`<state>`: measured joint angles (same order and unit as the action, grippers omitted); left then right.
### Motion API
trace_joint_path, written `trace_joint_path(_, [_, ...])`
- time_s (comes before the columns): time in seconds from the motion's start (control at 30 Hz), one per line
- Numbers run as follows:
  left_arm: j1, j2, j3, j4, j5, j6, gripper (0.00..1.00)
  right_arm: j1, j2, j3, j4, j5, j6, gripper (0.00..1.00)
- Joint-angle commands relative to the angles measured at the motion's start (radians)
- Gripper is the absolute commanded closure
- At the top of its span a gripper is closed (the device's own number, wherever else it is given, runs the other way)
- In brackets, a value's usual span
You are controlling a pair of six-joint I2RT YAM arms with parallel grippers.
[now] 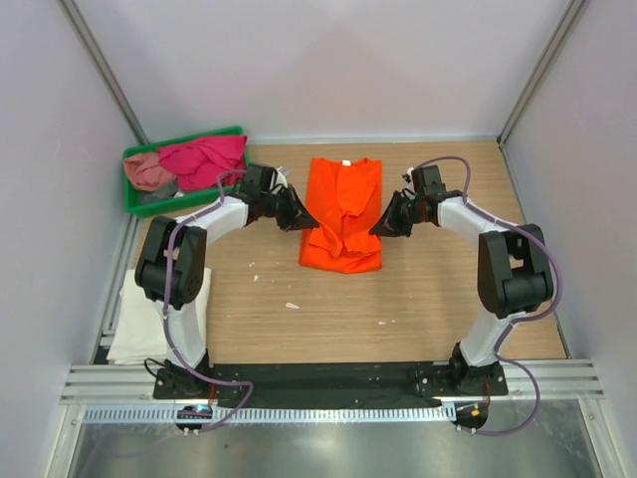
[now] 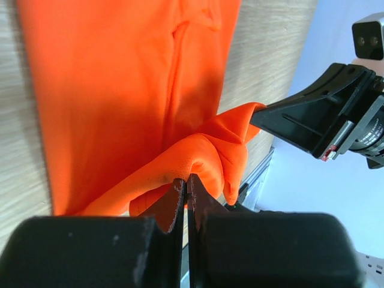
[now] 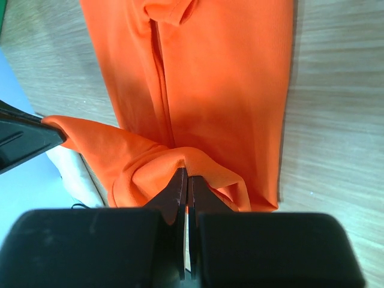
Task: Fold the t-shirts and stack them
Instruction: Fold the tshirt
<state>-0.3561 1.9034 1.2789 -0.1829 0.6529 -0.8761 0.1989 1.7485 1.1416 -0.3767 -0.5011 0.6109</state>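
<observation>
— Where's the orange t-shirt (image 1: 343, 194)?

— In the middle of the table (image 1: 428, 299), between the two arms. It's a long narrow strip with the sides turned in and the collar at the far end. The far part lies flat on the wood. The near end is raised and bunched up.

— What's holding it up?

— Both arms. The left gripper (image 1: 302, 216) is pinched tight on the cloth at the shirt's left side, and the right gripper (image 1: 384, 225) is pinched tight on its right side. From each wrist you can see the fingertips (image 2: 179, 193) pressed together with a ridge of orange cloth caught between them.

— And the cloth between the two grips?

— It runs from one gripper to the other in a loose, wrinkled fold, clear of the flat part underneath.

— Where are the other shirts?

— The magenta shirt (image 1: 204, 157) and the dusty pink shirt (image 1: 149, 171) are crumpled together in the green tray (image 1: 189, 136) at the far left corner, magenta on the right, pink on the left. The white shirt (image 1: 139, 319) lies at the table's left edge, just beside the left arm's base, well apart from the orange one.
</observation>
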Motion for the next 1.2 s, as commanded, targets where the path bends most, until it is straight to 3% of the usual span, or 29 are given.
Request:
trace_joint_path(0.0, [0.032, 0.022, 0.04, 0.01, 0.044, -0.003, 1.0, -0.012, 0.035, 0.064, -0.022, -0.034, -0.04, 0.99])
trace_joint_path(0.9, [0.088, 0.243, 0.243, 0.003, 0.027, -0.047, 1.0, -0.05, 0.235, 0.202, 0.038, -0.043, -0.022, 0.99])
trace_joint_path(1.0, [0.089, 0.269, 0.266, -0.006, 0.01, -0.041, 0.93, -0.059, 0.267, 0.217, 0.053, -0.05, -0.02, 0.98])
trace_joint_path(1.03, [0.089, 0.273, 0.273, -0.012, 0.002, -0.034, 0.85, -0.061, 0.288, 0.225, 0.061, -0.05, -0.019, 0.97])
trace_joint_path(1.1, [0.092, 0.29, 0.31, -0.041, -0.019, -0.018, 0.79, -0.065, 0.307, 0.262, 0.055, -0.044, -0.025, 0.9])
trace_joint_path(1.13, [0.091, 0.295, 0.333, -0.068, -0.036, 0.029, 0.71, -0.072, 0.316, 0.282, 0.027, -0.04, -0.031, 0.85])
trace_joint_path(1.17, [0.091, 0.296, 0.39, -0.139, -0.05, 0.054, 0.66, -0.073, 0.313, 0.315, 0.01, -0.024, -0.04, 0.75])
